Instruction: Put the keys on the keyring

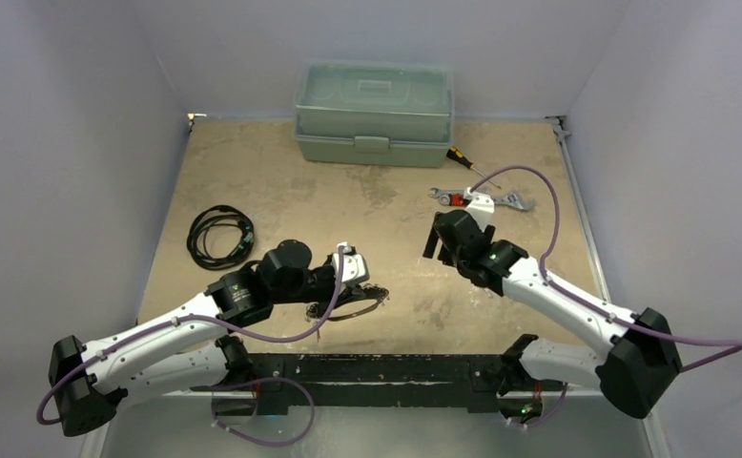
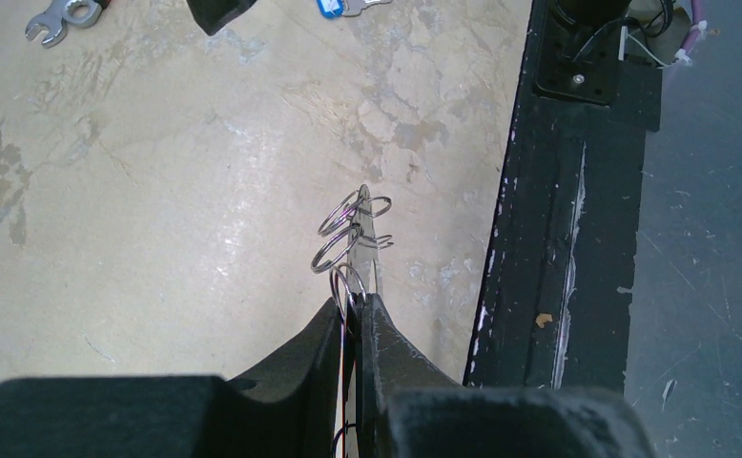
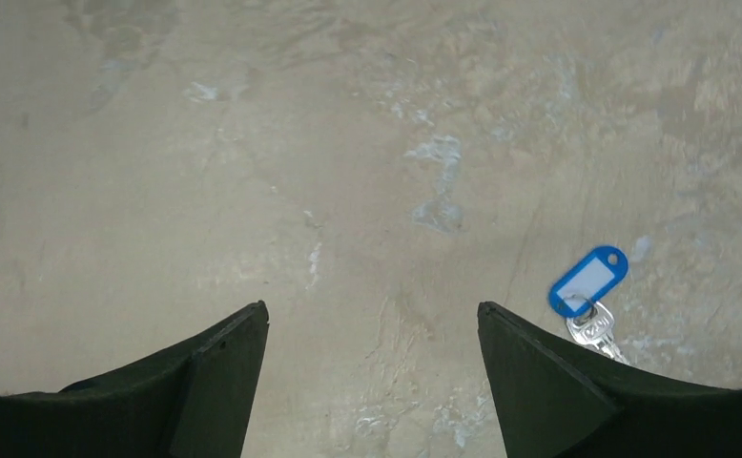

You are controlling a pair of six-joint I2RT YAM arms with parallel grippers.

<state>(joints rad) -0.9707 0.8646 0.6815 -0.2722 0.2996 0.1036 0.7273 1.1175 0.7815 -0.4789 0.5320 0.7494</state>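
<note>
Silver wire of the keyring (image 2: 346,246) stands out from the tips of the left gripper (image 2: 356,307), which is closed tightly on it; in the left wrist view I see several small rings bunched together just in front of the black fingers. From above, the bigger loop of the keyring lies low over the near part of the tan table (image 1: 253,172), just ahead of the black rail (image 1: 377,370) where the arms are bolted. I cannot tell whether the loop touches the surface.

The right gripper (image 3: 372,324) hangs over the middle of the table with its jaws spread wide and nothing between them. A blue-tagged key (image 3: 588,280) lies flat on the table just beside the right finger (image 3: 539,382). The tag is fully in sight, but the lower part of the metal key is hidden behind that finger. The key and the keyring are well apart from each other.

At the far edge stands a pale green toolbox (image 1: 374,114) with its lid shut. A screwdriver (image 1: 463,160) with a black and yellow handle lies near its right corner, and a silver wrench (image 1: 515,201) with some red on it lies just beyond the right gripper. A coiled black cable (image 1: 219,236) rests on the left side of the table.
</note>
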